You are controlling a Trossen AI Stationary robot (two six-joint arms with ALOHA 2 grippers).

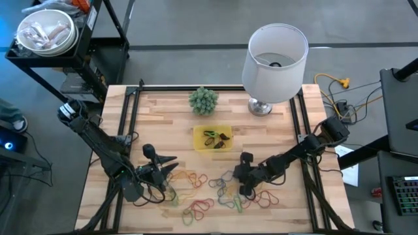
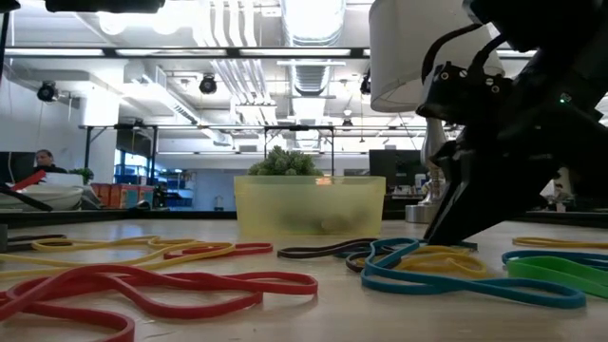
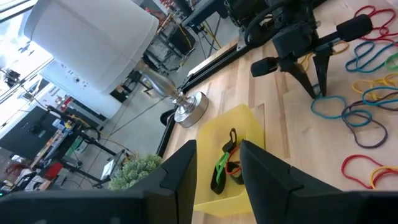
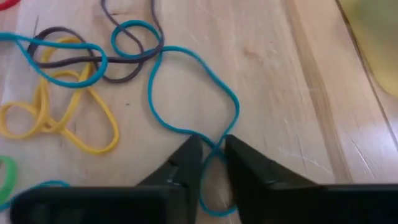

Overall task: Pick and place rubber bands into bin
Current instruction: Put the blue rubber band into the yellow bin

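The right hand (image 4: pixel 212 149) is down at the counter (image 1: pixel 170 111), its two dark fingers (image 4: pixel 180 163) drawn nearly together and pinching a strand of a teal rubber band (image 4: pixel 186 81) that loops away from the tips; in the high view that hand (image 1: pixel 243 175) sits at the right edge of the scatter, just in front of the bin; beside the teal loop lie a yellow band (image 4: pixel 56 121) and a brownish one (image 4: pixel 124 65), overlapping each other; the left hand (image 1: pixel 168 171) hovers above the left side of the scatter, its fingers (image 3: pixel 180 171) a little apart with nothing between them; the rubber bands (image 1: pixel 202 196) spread across the near half of the counter between the two hands, in red, yellow, green, orange and teal; farther back, near the middle of the counter, stands the yellow bin (image 1: pixel 198 138), with a few bands (image 1: pixel 217 137) already lying in it, green and dark among them; behind the bin is a small green plant (image 1: pixel 203 100), and to its right a lamp with a white shade (image 1: pixel 275 53) on a metal foot (image 1: pixel 260 108).
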